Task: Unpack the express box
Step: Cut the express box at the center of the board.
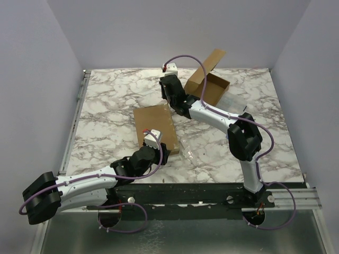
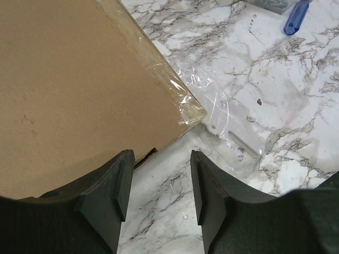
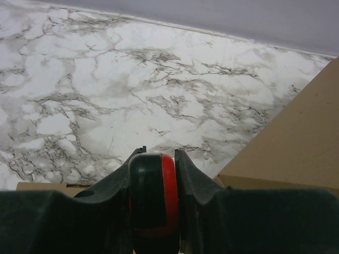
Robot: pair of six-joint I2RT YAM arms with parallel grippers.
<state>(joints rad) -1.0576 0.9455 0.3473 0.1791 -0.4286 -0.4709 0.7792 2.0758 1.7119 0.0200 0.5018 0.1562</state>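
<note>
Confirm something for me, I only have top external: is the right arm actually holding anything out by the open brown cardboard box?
Observer: Yes. The right wrist view shows the right gripper with its fingers shut on a black round object with a red band.
Operator: Left side?
Observer: The left gripper is open and holds nothing. It hovers at the edge of the closed brown cardboard box.
Operator: Anything loose nearby?
Observer: A blue-handled tool lies on the white marble table, apart from the closed box.
</note>
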